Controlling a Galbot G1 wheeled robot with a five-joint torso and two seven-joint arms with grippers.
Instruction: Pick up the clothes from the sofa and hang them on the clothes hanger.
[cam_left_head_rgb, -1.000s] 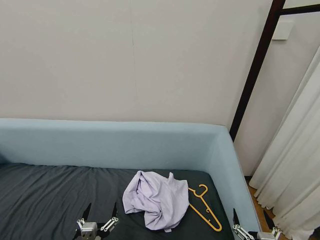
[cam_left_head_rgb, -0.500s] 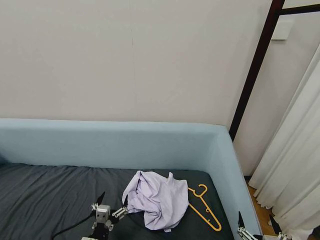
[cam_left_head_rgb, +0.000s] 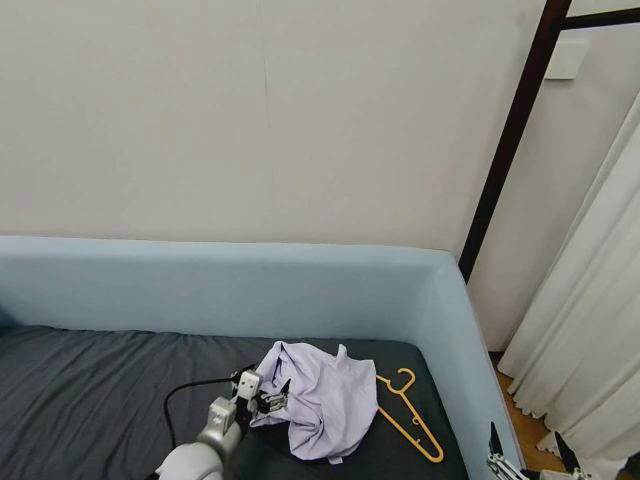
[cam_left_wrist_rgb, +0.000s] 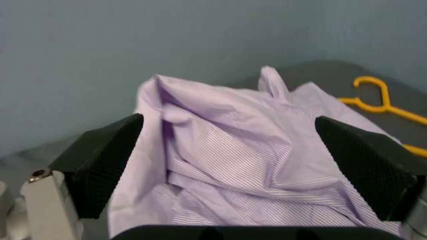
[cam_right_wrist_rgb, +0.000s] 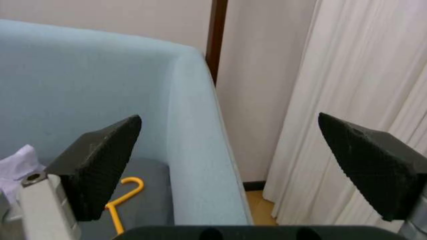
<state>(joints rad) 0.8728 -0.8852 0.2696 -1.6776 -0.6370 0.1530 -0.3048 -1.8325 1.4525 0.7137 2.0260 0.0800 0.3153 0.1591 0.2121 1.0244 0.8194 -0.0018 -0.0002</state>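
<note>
A crumpled lilac shirt (cam_left_head_rgb: 322, 400) lies on the dark seat of the pale blue sofa (cam_left_head_rgb: 300, 290). An orange hanger (cam_left_head_rgb: 410, 415) lies just right of it. My left gripper (cam_left_head_rgb: 272, 396) is open at the shirt's left edge. In the left wrist view the shirt (cam_left_wrist_rgb: 233, 160) lies between and beyond the two black fingers (cam_left_wrist_rgb: 100, 165), with the hanger (cam_left_wrist_rgb: 380, 97) farther off. My right gripper (cam_left_head_rgb: 528, 455) is low at the sofa's right arm, open and holding nothing. The right wrist view has its fingers (cam_right_wrist_rgb: 100, 160) spread wide, with the hanger (cam_right_wrist_rgb: 123, 197) and a bit of shirt (cam_right_wrist_rgb: 17, 162) beyond.
The sofa's right armrest (cam_right_wrist_rgb: 193, 150) rises beside the hanger. A dark wooden post (cam_left_head_rgb: 505, 150) leans up the wall at the right. White curtains (cam_left_head_rgb: 590, 340) hang beyond it over a strip of wood floor. The dark seat cushion (cam_left_head_rgb: 90, 390) stretches off to the left.
My left arm has reached forward and to the right, from the picture's lower edge up to the shirt's left side. The right gripper has shifted slightly sideways at the bottom right.
</note>
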